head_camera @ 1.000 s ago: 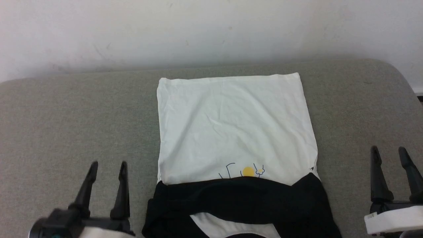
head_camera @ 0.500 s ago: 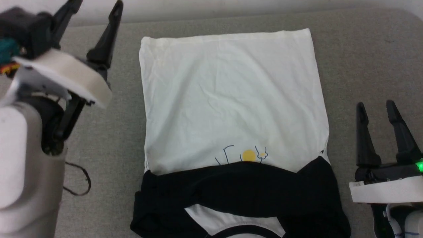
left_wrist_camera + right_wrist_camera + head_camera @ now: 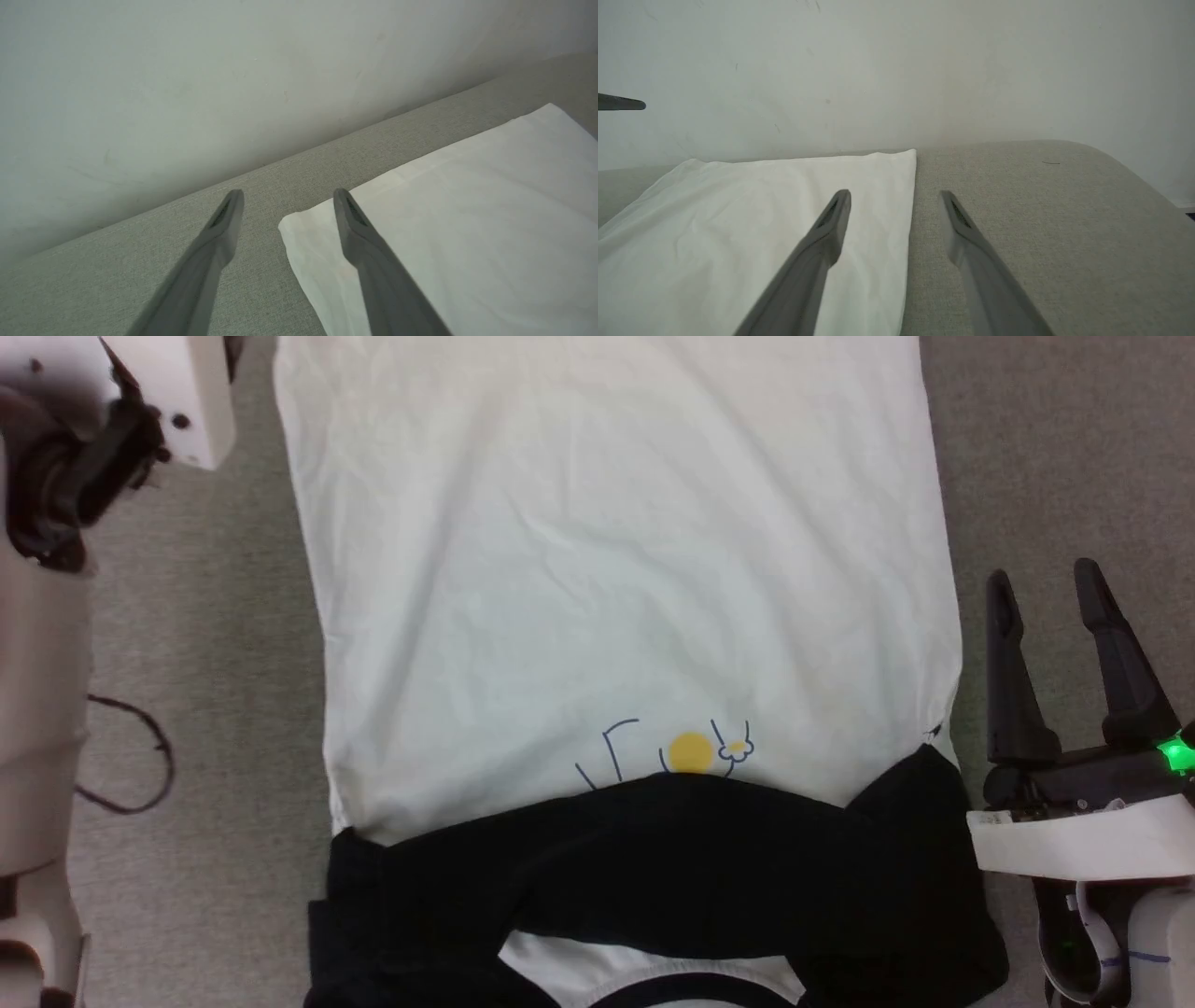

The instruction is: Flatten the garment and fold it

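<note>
The garment point(image 3: 607, 569) lies flat on the grey surface, its white body stretching away from me. Its black sleeves point(image 3: 672, 868) are folded across the near part, just below the yellow-and-blue drawing point(image 3: 691, 751). My right gripper point(image 3: 1044, 581) stands open beside the garment's right edge, empty. In the right wrist view that gripper point(image 3: 895, 193) straddles the edge of the white cloth point(image 3: 761, 224). My left arm's wrist point(image 3: 177, 392) is at the upper left. The left gripper point(image 3: 287, 196) is open above the garment's far left corner point(image 3: 292, 226), holding nothing.
The grey cushioned surface point(image 3: 1055, 448) runs to a pale wall point(image 3: 896, 70) at the back and curves down at its right end point(image 3: 1134, 172). A thin black cable loop point(image 3: 140, 756) hangs by my left forearm. A dark fingertip point(image 3: 621, 102) shows at the far left of the right wrist view.
The head camera has tipped down and closer, so the garment looks larger. My left arm has reached forward from the near left to the garment's far left corner. The right gripper stays open beside the garment.
</note>
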`<state>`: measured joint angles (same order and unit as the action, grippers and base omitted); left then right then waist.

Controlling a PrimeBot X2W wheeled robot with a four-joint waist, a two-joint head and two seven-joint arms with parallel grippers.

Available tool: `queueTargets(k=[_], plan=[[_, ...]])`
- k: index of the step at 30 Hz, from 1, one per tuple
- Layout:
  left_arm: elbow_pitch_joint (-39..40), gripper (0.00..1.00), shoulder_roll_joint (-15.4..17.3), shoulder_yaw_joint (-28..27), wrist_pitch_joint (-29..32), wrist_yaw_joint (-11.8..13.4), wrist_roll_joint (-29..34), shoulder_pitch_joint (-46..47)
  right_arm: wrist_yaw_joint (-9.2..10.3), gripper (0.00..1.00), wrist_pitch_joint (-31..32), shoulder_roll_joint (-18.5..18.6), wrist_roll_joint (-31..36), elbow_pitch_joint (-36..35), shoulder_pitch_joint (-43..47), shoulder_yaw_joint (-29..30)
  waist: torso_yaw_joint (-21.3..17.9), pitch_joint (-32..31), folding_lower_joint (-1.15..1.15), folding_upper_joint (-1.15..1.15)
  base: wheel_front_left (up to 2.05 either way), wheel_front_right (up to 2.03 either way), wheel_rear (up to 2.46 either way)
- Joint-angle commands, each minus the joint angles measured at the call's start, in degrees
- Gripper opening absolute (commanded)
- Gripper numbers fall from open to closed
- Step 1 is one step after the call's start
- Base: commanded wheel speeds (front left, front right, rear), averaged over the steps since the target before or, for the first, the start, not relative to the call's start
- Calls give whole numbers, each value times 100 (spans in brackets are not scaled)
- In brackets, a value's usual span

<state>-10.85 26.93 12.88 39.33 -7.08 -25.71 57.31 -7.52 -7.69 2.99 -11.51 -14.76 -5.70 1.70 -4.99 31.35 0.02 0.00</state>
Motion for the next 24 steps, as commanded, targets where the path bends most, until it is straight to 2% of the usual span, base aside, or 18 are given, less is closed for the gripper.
queueTargets(k=[1,10,16,17,18,24], plan=[[-104,100,37,24,158,-24,-66,118,3,100,-39,-11,-6,-18,-83,-12,-261,421,-2,0,0,0,0],[-470,100,51,-39,879,212,-333,159,3,100,-101,-11,-29,16,-176,6,-436,676,-2,0,0,0,0],[-514,100,260,9,1062,300,-229,-20,3,100,-108,-11,-36,19,-231,31,-473,740,-2,0,0,0,0],[-515,37,276,14,1048,291,-231,-39,3,100,-105,-11,-29,16,-242,43,-468,744,-2,0,0,0,0],[-510,0,295,36,1020,263,-231,-55,3,100,-101,-11,-14,13,-254,50,-458,742,-2,0,0,0,0],[-542,0,267,91,766,179,-308,-207,3,100,31,-12,125,-203,-437,-46,-398,550,-2,0,0,0,0]])
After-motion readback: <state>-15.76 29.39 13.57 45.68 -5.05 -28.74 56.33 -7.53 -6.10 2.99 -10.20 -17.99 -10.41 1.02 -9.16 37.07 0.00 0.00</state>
